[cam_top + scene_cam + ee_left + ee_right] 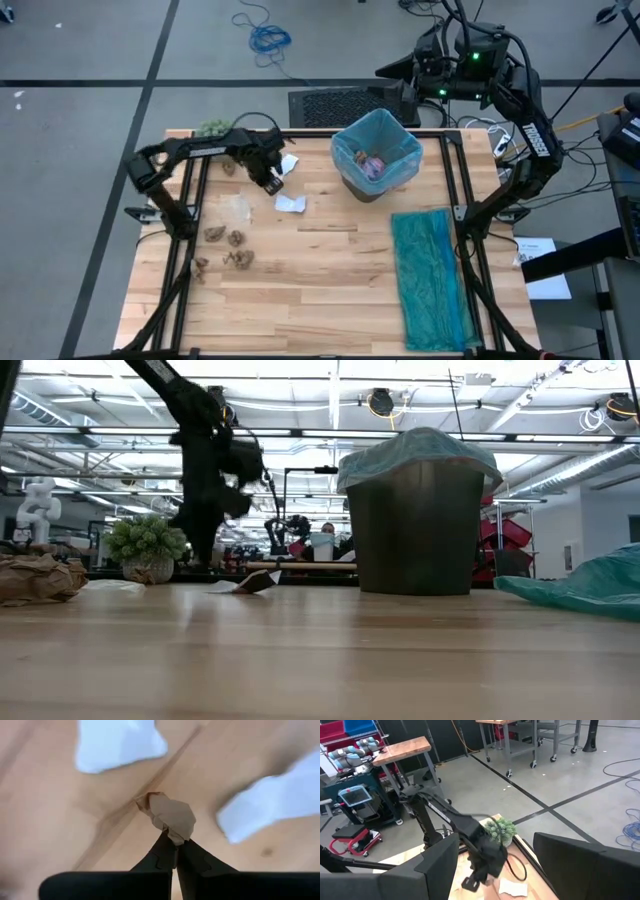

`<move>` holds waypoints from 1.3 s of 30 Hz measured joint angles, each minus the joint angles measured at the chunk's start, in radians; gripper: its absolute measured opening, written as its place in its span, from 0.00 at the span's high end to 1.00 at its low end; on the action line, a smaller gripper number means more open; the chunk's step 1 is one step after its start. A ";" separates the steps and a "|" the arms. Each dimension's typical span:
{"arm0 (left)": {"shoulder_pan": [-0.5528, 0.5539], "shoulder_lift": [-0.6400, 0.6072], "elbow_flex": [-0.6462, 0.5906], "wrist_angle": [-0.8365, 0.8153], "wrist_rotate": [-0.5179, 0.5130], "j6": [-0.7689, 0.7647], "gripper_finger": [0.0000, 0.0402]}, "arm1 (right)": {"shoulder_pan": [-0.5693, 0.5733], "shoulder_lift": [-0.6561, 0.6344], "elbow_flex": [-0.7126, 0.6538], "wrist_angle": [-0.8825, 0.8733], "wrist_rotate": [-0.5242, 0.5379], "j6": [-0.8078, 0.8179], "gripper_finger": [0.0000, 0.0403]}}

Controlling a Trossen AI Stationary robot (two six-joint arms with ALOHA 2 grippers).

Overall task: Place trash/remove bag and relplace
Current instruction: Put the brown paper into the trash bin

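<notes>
Trash wad [172, 817] pinched in lowered left tool [176, 851]; right arm raised.

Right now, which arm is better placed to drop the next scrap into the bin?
Left. The left gripper is already shut on a brown wad over the table, near the lined bin. The right gripper hangs beyond the table's edge, fingers apart, holding nothing.

Non-task stuff, on and off the wooden table [330, 290]: a teal-green plastic bag [432, 277] is spread flat along its right side. A green fuzzy ball plant [211, 128] sits at the far-left corner. Beyond the far edge, a blue cable [266, 38] is coiled on the grey floor.
</notes>
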 joint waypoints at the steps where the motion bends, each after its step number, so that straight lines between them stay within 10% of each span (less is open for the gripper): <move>1: 0.000 -0.031 0.005 -0.007 0.000 -0.001 0.98 | 0.000 0.000 0.000 0.000 0.000 -0.001 0.38; 15: -0.036 -0.306 0.263 0.297 0.176 -0.106 0.99 | 0.000 0.000 0.000 0.025 0.007 -0.008 0.38; 29: -0.181 0.118 0.847 0.342 0.231 0.024 1.00 | 0.000 0.000 0.000 0.058 0.006 -0.035 0.38; 39: -0.200 0.293 0.911 0.321 0.205 0.106 0.88 | 0.000 0.000 0.000 0.053 0.006 -0.029 0.38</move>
